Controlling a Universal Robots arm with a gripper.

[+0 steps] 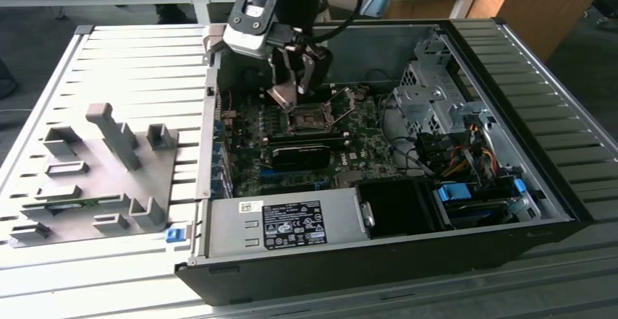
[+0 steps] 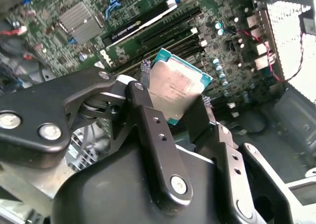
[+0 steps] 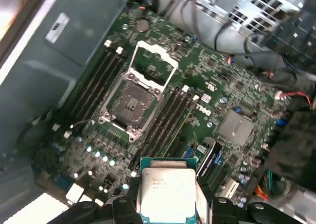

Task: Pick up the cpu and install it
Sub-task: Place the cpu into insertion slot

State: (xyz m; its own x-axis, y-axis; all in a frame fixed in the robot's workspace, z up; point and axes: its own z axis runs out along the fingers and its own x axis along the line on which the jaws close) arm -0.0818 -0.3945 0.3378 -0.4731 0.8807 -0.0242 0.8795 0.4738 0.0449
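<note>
My gripper [image 1: 289,91] hangs inside the open computer case, shut on the cpu [image 1: 281,96] by two opposite edges. The cpu [image 3: 165,192] is a small square chip with a silvery top and a green rim, held between the dark fingers [image 3: 123,209] in both wrist views. In the second wrist view the cpu [image 2: 180,83] sits tilted between the fingers [image 2: 148,115]. It hovers above the green motherboard [image 1: 333,145], a little off to one side of the socket [image 3: 132,104]. The socket's metal frame lid [image 3: 153,63] stands swung open, leaving the dark square contact field bare.
The black case [image 1: 540,189] lies on its side on a slatted metal table [image 1: 126,66]. A grey power supply [image 1: 280,225], a drive cage [image 1: 435,95] and coloured cables [image 1: 464,160] crowd the board. Memory slots [image 3: 170,115] flank the socket. A grey fixture rack [image 1: 97,181] stands at the exterior view's left.
</note>
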